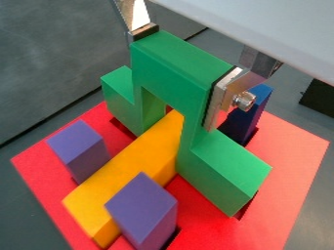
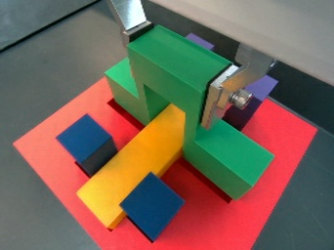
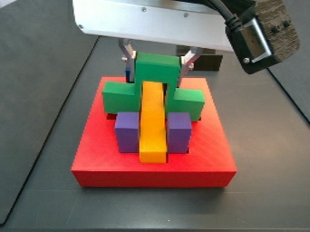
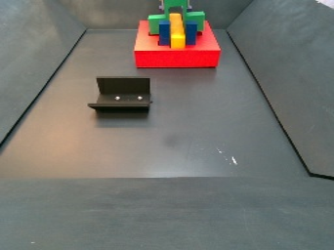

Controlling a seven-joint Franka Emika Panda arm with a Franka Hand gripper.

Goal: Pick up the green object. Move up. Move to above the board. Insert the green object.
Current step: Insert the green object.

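Note:
The green object (image 1: 216, 166) (image 2: 225, 156) is held just above the red board (image 1: 294, 156) (image 3: 151, 169). Its raised centre arches over the middle of the yellow bar (image 1: 131, 176) (image 3: 151, 122), with a lower cube on each side. My gripper (image 1: 183, 66) (image 2: 178, 66) (image 3: 155, 62) is shut on the raised centre, with one silver finger (image 1: 225, 98) flat against its side and the opposite pad at the far edge. In a side view the green object (image 4: 177, 20) is held just over the board (image 4: 177, 54) at the far end of the floor.
Purple cubes (image 1: 76, 146) (image 1: 141, 210) flank the yellow bar, and a blue cube (image 1: 248, 112) sits behind the gripped side. The dark fixture (image 4: 121, 95) stands on the floor well short of the board. Grey walls enclose the floor.

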